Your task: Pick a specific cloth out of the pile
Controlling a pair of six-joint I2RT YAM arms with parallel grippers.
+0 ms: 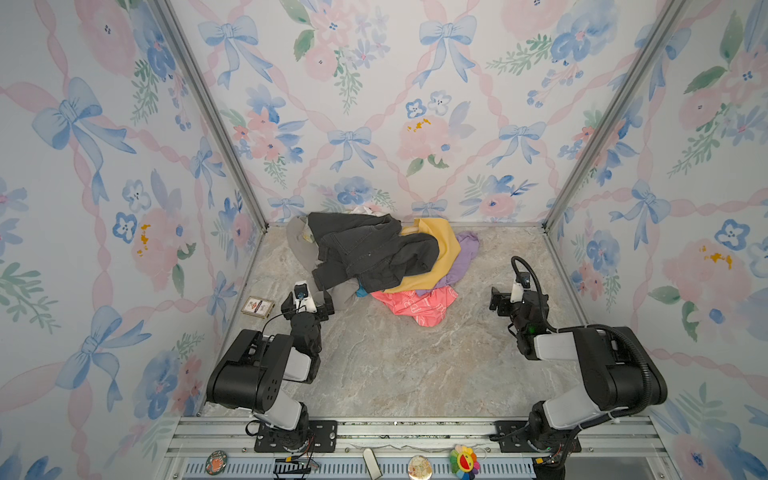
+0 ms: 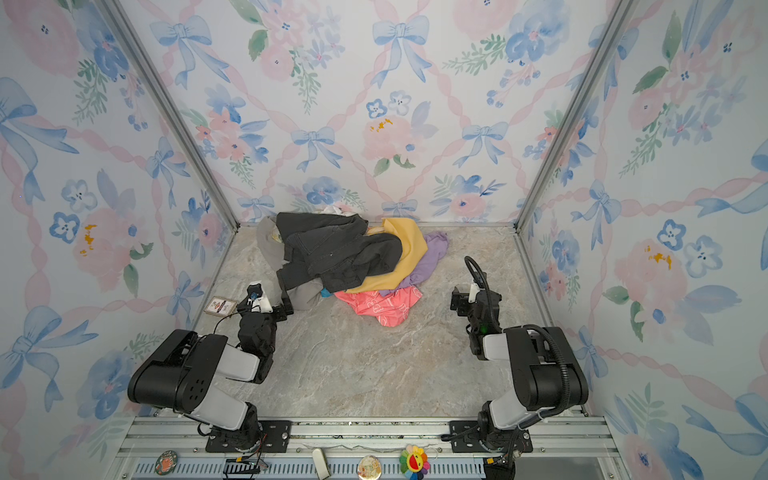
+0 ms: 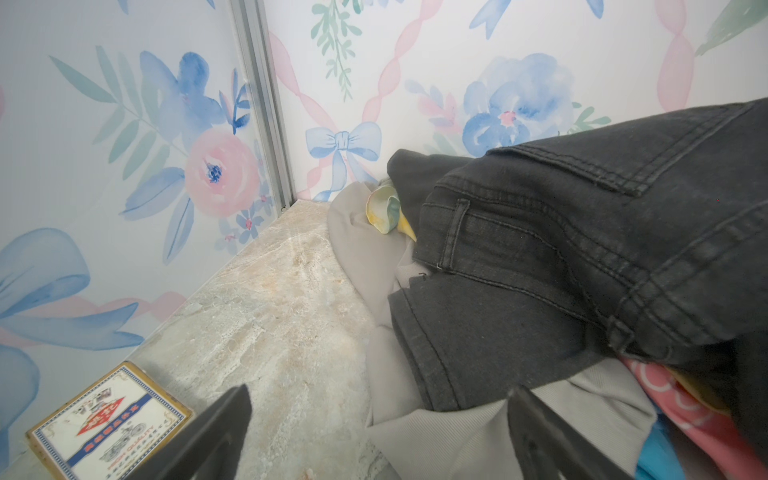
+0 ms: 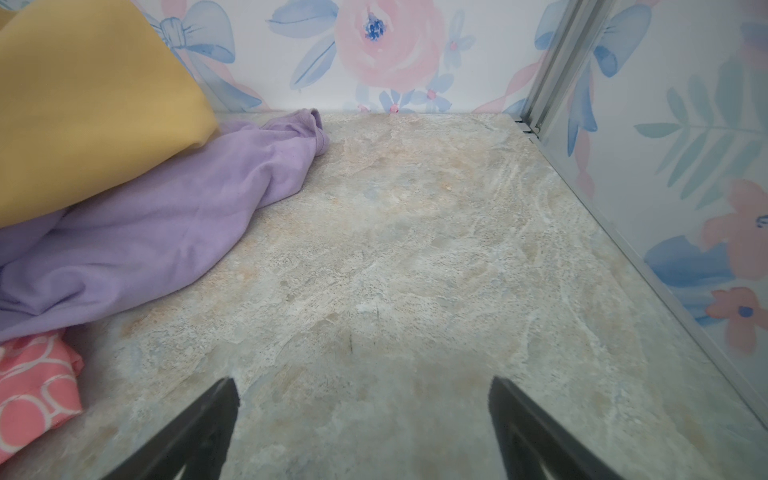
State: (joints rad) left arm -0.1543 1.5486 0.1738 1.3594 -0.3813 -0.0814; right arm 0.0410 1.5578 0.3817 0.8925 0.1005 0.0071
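Pile [image 1: 374,257] sits at the back of the marbled table [image 1: 395,365], left of centre, against the rear wall. Top layer: dark grey denim jeans [image 1: 365,249], draped over most of the heap. To its right a mustard yellow cloth [image 1: 442,245], with a lilac cloth [image 1: 465,253] below and beyond it, trailing onto the table. At the near edge a coral-pink cloth [image 1: 419,305] with white print lies flat on the surface. A beige-grey cloth [image 1: 297,237] shows along the left flank and again under the jeans' near hem. Target, the teal-blue cloth [image 1: 361,292], is almost wholly buried: in both top views only a small blue sliver shows at the near edge, under the jeans hem, between the beige-grey cloth and the coral-pink cloth. The left wrist view shows the same blue patch [image 3: 656,457] beneath the beige-grey and coral-pink fabric. Left gripper [image 3: 380,419] is low at the near-left edge of the pile, fingers [image 3: 224,424] spread wide and gripping nothing; one finger is over bare table beside a playing-card box [image 3: 112,415], the other is in front of the beige-grey cloth, contact cannot be judged. Right gripper [image 4: 361,415] is to the right of the pile over bare table, fingers [image 4: 523,415] wide apart, empty, with the lilac cloth off to one side and not touched.
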